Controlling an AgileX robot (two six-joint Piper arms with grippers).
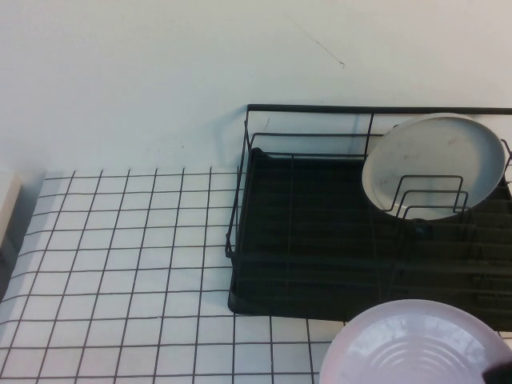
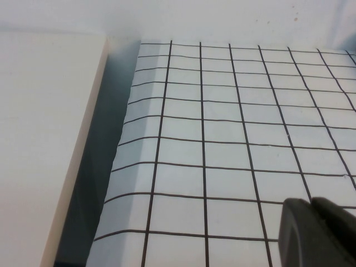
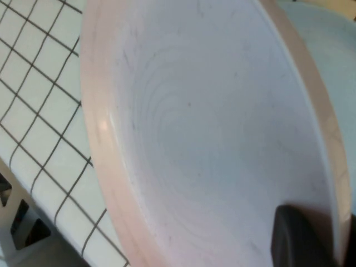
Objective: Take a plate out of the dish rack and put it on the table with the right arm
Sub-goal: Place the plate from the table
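The pale pink plate (image 1: pixel 412 344) is out of the dish rack (image 1: pixel 304 240) and hangs in front of the rack's near edge, over the table (image 1: pixel 120 264), at the lower right of the high view. My right gripper (image 3: pixel 328 239) is shut on its rim: one dark finger (image 3: pixel 297 239) lies on the inner face and the other is behind the rim. Only a dark bit of it (image 1: pixel 502 372) shows in the high view. The plate (image 3: pixel 211 128) fills the right wrist view, tilted. My left gripper (image 2: pixel 314 233) is shut and empty, low over the table (image 2: pixel 222 139) at the left side.
A grey-white plate (image 1: pixel 436 164) stands upright among the wire dividers at the rack's back right. A beige ledge (image 2: pixel 44 139) borders the table's left edge, with a dark gap beside it. A pale blue surface (image 3: pixel 334 50) shows past the pink plate's rim.
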